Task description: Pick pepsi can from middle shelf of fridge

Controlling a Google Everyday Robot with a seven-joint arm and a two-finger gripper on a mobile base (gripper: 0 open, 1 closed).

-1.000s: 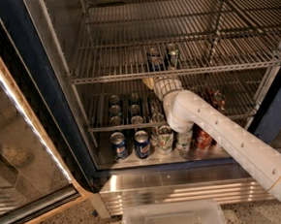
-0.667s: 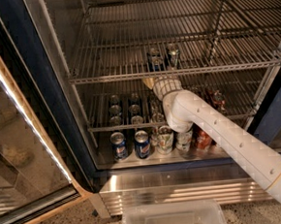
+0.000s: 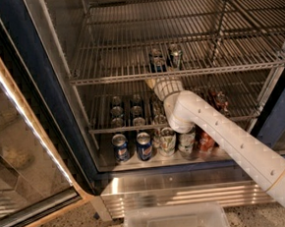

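Note:
The fridge (image 3: pixel 42 94) stands open. Two cans stand on its middle shelf (image 3: pixel 110 79), a chrome wire rack. The left one is dark and looks like the pepsi can (image 3: pixel 157 60). The other can (image 3: pixel 175 55) stands just to its right. My gripper (image 3: pixel 156 81) is at the end of the white arm (image 3: pixel 218 134). It reaches in under the upper shelf's front rail, directly in front of and slightly below the pepsi can. The rail and the wrist hide most of it.
Through the lower wire shelf (image 3: pixel 104 131), several silver-topped cans show on the fridge floor. On the steel floor stand two blue cans (image 3: pixel 144 146), white-and-green cans (image 3: pixel 167 142) and a red can (image 3: pixel 206 142). The glass door (image 3: pixel 19 115) is swung open at left. A clear plastic bin (image 3: pixel 175 221) sits below.

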